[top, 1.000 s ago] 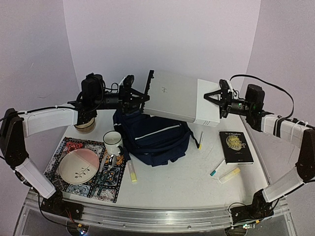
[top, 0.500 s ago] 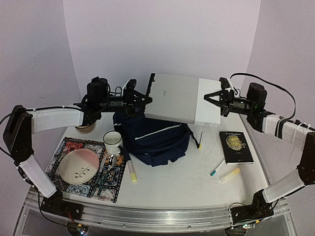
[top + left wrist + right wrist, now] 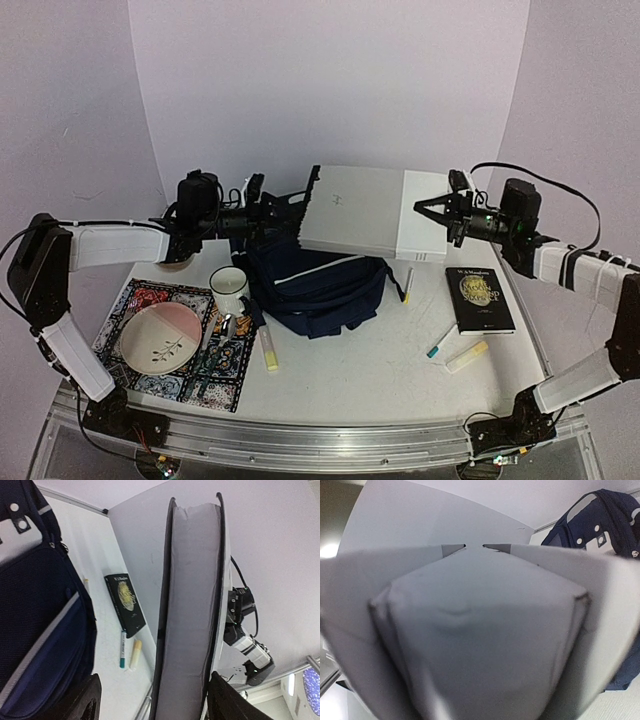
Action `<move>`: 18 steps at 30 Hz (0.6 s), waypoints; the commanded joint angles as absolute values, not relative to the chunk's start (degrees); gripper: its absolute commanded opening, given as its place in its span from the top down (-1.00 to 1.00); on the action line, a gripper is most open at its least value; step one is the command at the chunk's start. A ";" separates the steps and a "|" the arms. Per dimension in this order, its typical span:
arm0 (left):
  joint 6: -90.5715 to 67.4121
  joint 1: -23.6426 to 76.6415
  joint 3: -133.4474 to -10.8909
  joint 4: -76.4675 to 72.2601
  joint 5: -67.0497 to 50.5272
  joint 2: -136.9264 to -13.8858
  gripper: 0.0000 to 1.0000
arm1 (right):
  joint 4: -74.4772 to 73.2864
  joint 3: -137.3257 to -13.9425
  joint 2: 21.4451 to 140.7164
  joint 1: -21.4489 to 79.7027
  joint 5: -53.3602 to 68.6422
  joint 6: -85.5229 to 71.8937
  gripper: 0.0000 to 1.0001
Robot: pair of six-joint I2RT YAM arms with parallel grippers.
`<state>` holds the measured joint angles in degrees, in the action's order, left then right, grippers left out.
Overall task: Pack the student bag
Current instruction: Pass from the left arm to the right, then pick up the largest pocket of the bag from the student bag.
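Navy fabric of the student bag [image 3: 315,285] slumps mid-tabletop [image 3: 360,370], its top under the grey laptop sleeve [image 3: 365,210], which now hangs flatter above it than a second ago. The left fingers [image 3: 286,207] have spread wide and stand either side of the sleeve's end, gripping nothing. The right fingers [image 3: 440,213] have pinched onto the opposite end. The sleeve's weight seems to have passed to the right arm, probably ahead of sliding it inside.

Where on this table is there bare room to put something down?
Widest bare patch: front centre, bordered by the student bag, the yellow highlighter beside the placemat, and the teal pen. The left side is crowded: plate and mug on the placemat. The grey case hangs over the bag.
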<state>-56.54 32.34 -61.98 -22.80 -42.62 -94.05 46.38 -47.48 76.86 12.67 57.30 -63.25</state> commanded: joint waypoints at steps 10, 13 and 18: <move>-19.17 41.19 -70.41 11.89 -11.46 -88.93 -0.51 | 48.44 -42.11 67.79 10.86 40.54 -66.27 0.71; -13.42 46.15 -70.94 13.91 -5.01 -89.43 -0.52 | 45.45 -41.27 65.72 10.68 36.02 -65.95 0.70; -6.69 52.07 -72.43 15.88 1.28 -92.22 -0.52 | 41.48 -39.78 62.00 10.67 30.27 -65.60 0.70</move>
<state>-16.53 48.95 -69.12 12.01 -8.26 -91.77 41.13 -40.18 66.41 10.90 36.34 -65.73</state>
